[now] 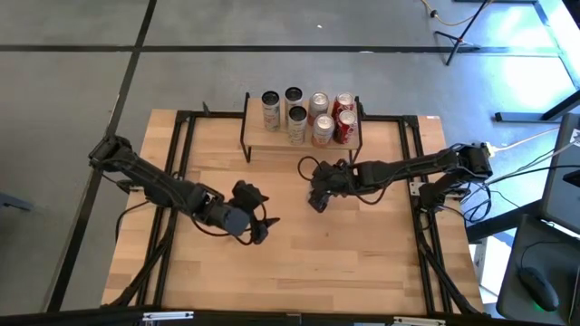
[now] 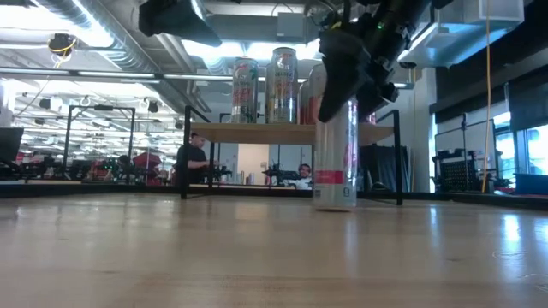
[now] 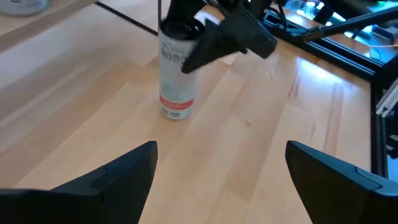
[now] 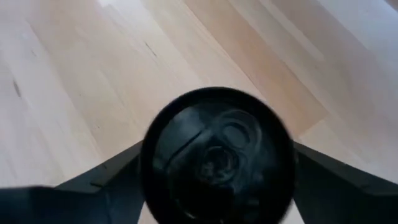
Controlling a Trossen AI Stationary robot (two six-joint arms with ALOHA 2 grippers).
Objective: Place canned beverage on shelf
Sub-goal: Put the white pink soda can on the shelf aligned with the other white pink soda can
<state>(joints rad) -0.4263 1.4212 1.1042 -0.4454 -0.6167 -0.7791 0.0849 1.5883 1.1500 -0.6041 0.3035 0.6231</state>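
A tall white can with a pink band [image 2: 335, 162] stands upright on its base on the tabletop, in front of the shelf; it also shows in the left wrist view [image 3: 175, 78]. My right gripper [image 1: 318, 197] is above it, fingers pointing down, open around its top. The can's dark lid [image 4: 217, 155] fills the gap between the fingers. The shelf [image 1: 272, 143], a low wooden riser on black legs, stands at the far edge and carries several cans [image 1: 308, 116]. My left gripper [image 1: 257, 226] is open and empty, left of the can and nearer the front. My right gripper is letting go of the can's upper end, just under the rim [image 4: 148, 163], its two fingers [image 4: 115, 177] open, one on each side. The fingers come from above, pointing down. The can stays upright with its base [image 2: 334, 204] on the tabletop.
The cans on the shelf fill most of its middle and right part; its left end [image 1: 254, 122] shows bare wood. Black frame rails [image 1: 181, 163] run along both sides of the table. People [image 2: 190, 158] and equipment show in the room beyond the table.
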